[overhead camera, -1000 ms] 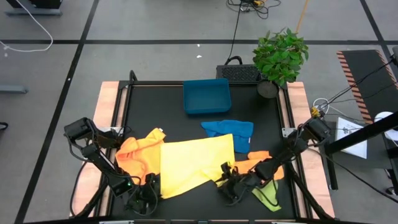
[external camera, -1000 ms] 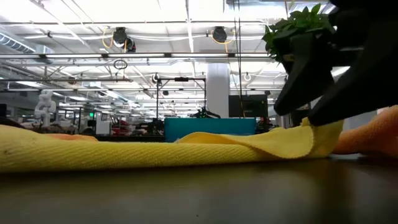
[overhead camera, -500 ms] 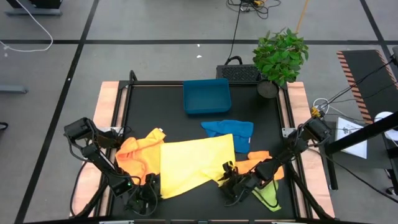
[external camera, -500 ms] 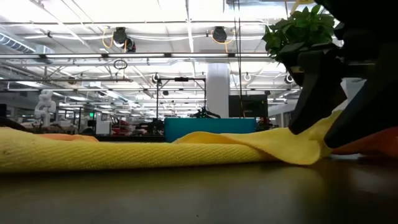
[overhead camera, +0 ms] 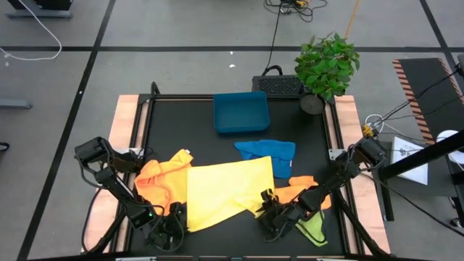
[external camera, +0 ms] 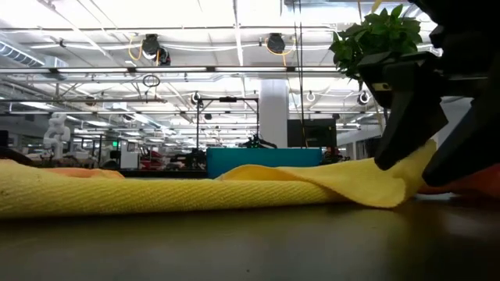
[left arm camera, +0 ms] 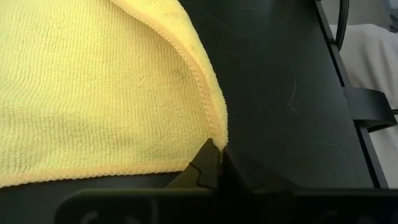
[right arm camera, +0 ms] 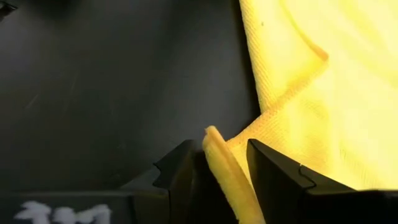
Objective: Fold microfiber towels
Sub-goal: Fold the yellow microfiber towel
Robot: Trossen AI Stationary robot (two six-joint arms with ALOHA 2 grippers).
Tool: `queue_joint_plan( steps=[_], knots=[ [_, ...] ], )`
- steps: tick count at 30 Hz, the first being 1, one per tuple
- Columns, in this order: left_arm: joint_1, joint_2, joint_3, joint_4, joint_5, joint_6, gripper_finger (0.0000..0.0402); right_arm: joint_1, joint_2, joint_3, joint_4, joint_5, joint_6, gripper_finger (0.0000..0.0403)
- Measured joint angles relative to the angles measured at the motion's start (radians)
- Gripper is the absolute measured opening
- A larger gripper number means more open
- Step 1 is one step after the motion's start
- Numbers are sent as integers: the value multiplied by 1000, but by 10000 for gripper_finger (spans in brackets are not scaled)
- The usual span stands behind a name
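A pale yellow towel (overhead camera: 225, 190) lies spread flat on the black table. My left gripper (overhead camera: 174, 217) is at its near left corner and shut on it. My right gripper (overhead camera: 267, 214) is at its near right corner, with the cloth between its fingers. An orange-yellow towel (overhead camera: 161, 180) lies crumpled at the left, partly under the yellow one. A blue towel (overhead camera: 267, 152), a second orange towel (overhead camera: 301, 185) and a lime green towel (overhead camera: 312, 228) lie at the right. The green one is partly hidden by my right arm. My left gripper pinches the yellow towel's near left corner (left arm camera: 216, 138) between its shut fingertips, coming in low from the table's near side. The corner lies on the table and the cloth is slack. My right gripper has the towel's near right corner (right arm camera: 219, 155) between its two open fingers, as a small fold standing up in the gap. The fingers (external camera: 406, 117) slant down from the near right. The corner (external camera: 414, 160) is raised a little and the rest lies on the table.
A rigid blue tray (overhead camera: 241, 112) stands at the table's far middle. A potted plant (overhead camera: 326, 65) stands at the far right corner. Bare black table shows near the front edge between the two grippers (overhead camera: 217, 235).
My right gripper has shifted a little toward the table's right edge with the towel's near right corner, which stands between its fingers now and is drawn slightly that way. The rest of the towel has stayed flat.
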Motion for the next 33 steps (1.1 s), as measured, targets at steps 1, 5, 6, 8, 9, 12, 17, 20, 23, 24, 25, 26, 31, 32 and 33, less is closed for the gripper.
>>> queue_joint_plan(
  steps=[1, 5, 6, 8, 9, 12, 17, 20, 23, 24, 25, 26, 31, 32, 33],
  knots=[
    [0, 0, 0, 0, 0, -1, 7, 0, 0, 0, 0, 0, -9, 131],
    [0, 0, 0, 0, 0, 1, 16, 0, 0, 0, 0, 1, -36, 75],
    [0, 0, 0, -3, 1, 2, 14, 0, 0, 0, 0, 1, -38, 56],
    [0, 0, 0, -13, 1, 2, 7, 0, 0, 0, 0, 0, -39, 19],
    [0, 0, 0, -17, 1, 1, 5, 0, 0, 0, 0, 0, -39, 10],
    [0, 0, 0, -17, 1, 5, 9, 0, 0, 0, 2, 1, -39, 8],
    [0, -31, 0, -53, 8, 44, 5, 0, -33, 0, 27, 18, -40, 2],
    [6, -86, 4, -120, 0, 46, 7, 0, -92, -1, 34, 79, -58, 1],
    [10, -159, 12, -209, -40, 62, 4, 4, -169, -1, 43, 161, -76, 1],
    [12, -186, 13, -224, -53, 75, 4, 6, -194, -1, 56, 189, -88, 1],
    [14, -215, 14, -242, -65, 85, 5, 6, -217, 0, 67, 204, -102, 1],
    [17, -248, 14, -264, -80, 97, 7, 6, -239, 0, 77, 216, -120, 1],
    [35, -400, 14, -341, -132, 180, 4, 5, -330, 0, 112, 215, -179, 1],
    [39, -429, 14, -348, -141, 197, 4, 5, -345, 0, 110, 215, -181, 1],
    [43, -460, 14, -359, -148, 215, 6, 5, -359, -1, 106, 215, -181, 1]
  ],
)
